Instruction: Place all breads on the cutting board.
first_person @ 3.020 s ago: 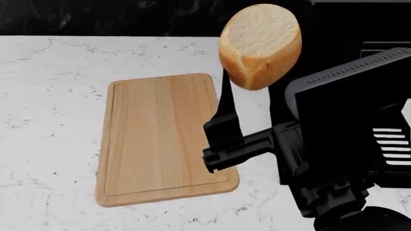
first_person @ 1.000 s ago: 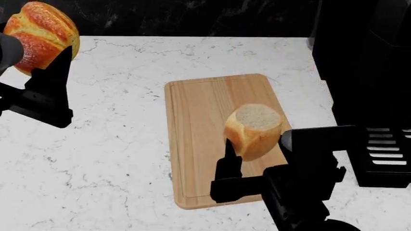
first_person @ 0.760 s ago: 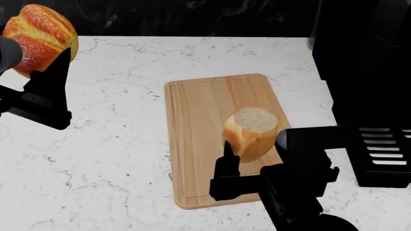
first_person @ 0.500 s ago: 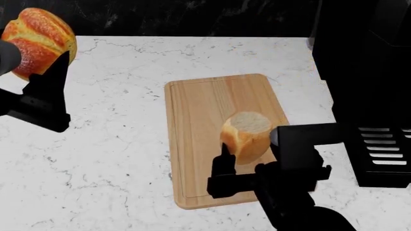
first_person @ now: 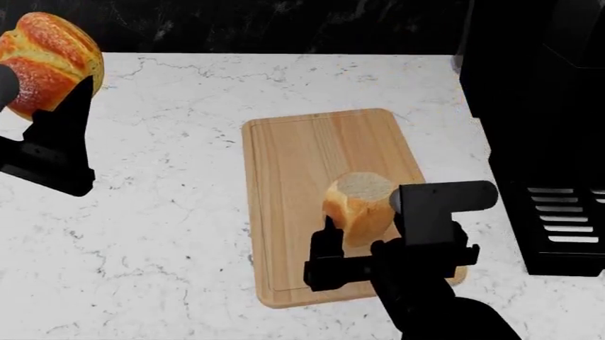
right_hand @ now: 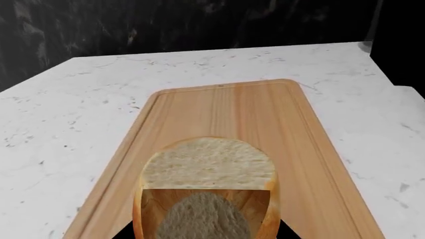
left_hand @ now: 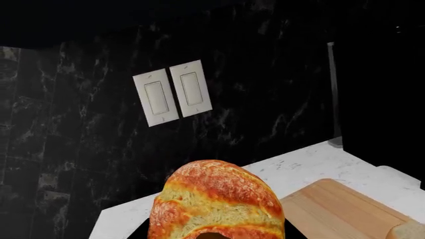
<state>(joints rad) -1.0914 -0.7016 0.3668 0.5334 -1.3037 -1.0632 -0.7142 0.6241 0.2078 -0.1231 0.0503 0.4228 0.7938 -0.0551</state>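
The loaf chunk is held over the near right part of the cutting board, clamped in the right gripper, whose fingers are closed against its sides. Whether the chunk rests on the wood or hangs just above it cannot be told. In the right wrist view the chunk is seen with its pale, porous cut end turned up and away, ringed by a tan crust; the board stretches beyond it, light wood with lengthwise grain, rounded corners and a groove along the rim. Nothing else is seen on the board. The board lies on a white marble-patterned counter. Farther off, at the left, the round roll is held up in the left gripper, closed on it, well apart from the board and above the counter. In the left wrist view the roll is recorded as orange-golden, scored, with a speckled crust. Behind it a dark wall carries a pair of white switches.
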